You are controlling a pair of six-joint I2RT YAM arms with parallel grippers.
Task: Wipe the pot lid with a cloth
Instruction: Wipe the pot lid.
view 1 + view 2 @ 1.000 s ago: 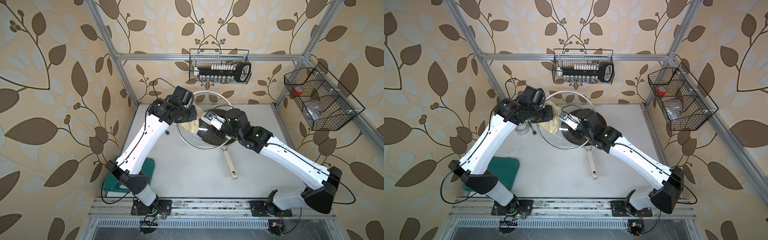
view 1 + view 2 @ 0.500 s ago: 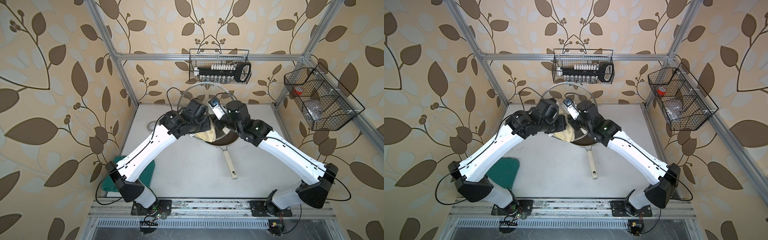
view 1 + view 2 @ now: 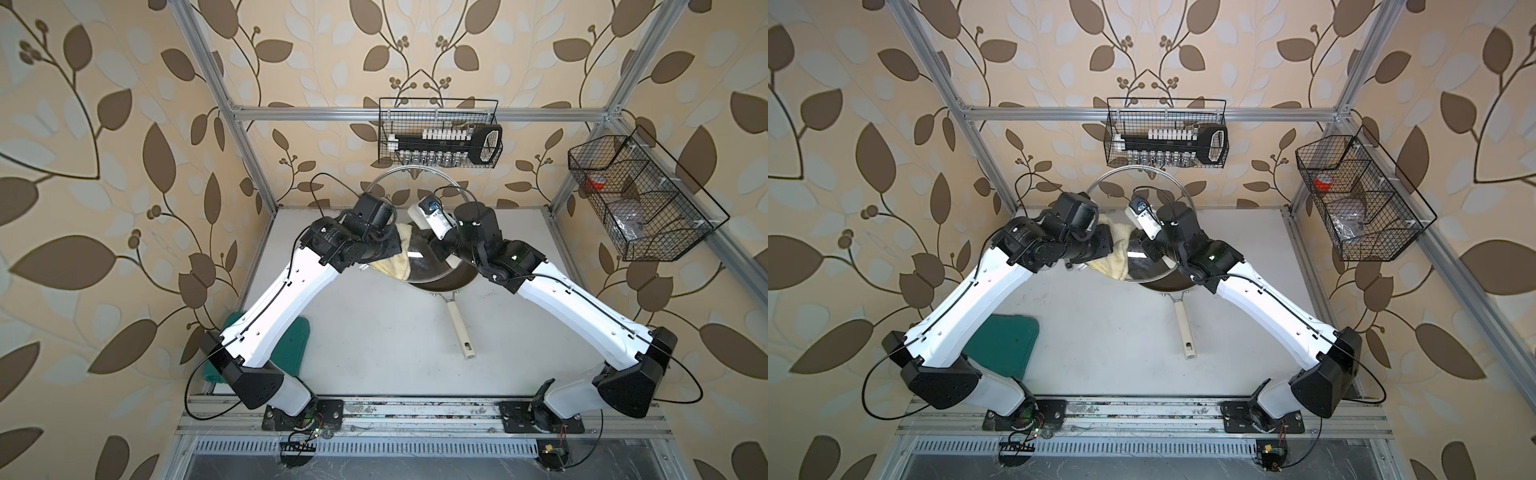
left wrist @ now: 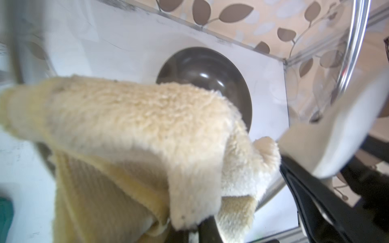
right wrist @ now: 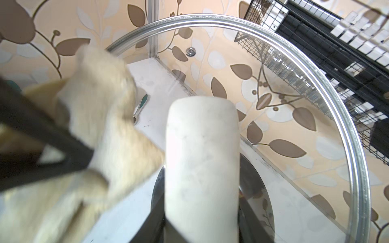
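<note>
My right fingers are clamped on the long cream handle of the glass pot lid, one finger on each flat side, and they hold the lid tilted up on edge over the back of the counter. In both top views its metal rim arcs up toward the wire basket on the back wall, and its lower edge hangs above the dark frying pan. The pan sits on the counter with its cream stick handle pointing toward my base. My left fingers are shut on the pale yellow cloth, which bunches around them in a thick fold and hangs loose below. The cloth lies at the side of the lid nearest my left arm, on the face that carries the handle and just beside the handle itself. It looks to be against the glass, but I cannot tell for certain that it touches. Through the glass I see the pan, the wallpaper and a small teal-handled tool lying on the counter. A green mat lies on the counter under my left arm, well apart from the lid. A second wire basket hangs on the wall to my right.
</note>
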